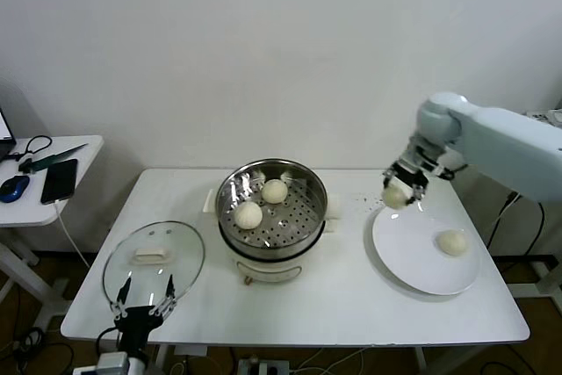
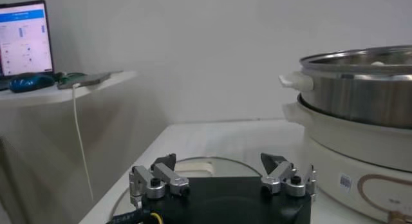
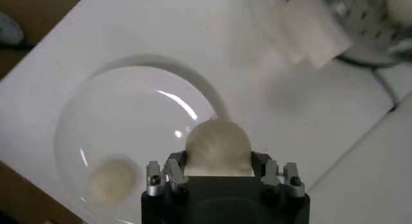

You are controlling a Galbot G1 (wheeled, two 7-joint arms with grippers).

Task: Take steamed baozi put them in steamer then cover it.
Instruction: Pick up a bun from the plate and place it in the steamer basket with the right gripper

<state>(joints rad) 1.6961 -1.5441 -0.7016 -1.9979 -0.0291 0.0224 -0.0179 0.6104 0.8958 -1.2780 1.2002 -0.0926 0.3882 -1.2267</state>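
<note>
Cream-white baozi [image 1: 394, 197] in right tool [image 1: 402, 187]

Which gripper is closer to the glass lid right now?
Left. The left gripper hovers open at the glass lid's near edge; the right gripper holds a baozi above the plate, beyond the steamer.

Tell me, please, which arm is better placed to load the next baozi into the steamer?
Right. The right gripper already holds a baozi above the plate, beside the steamer. The left gripper is open by the cover.
</note>
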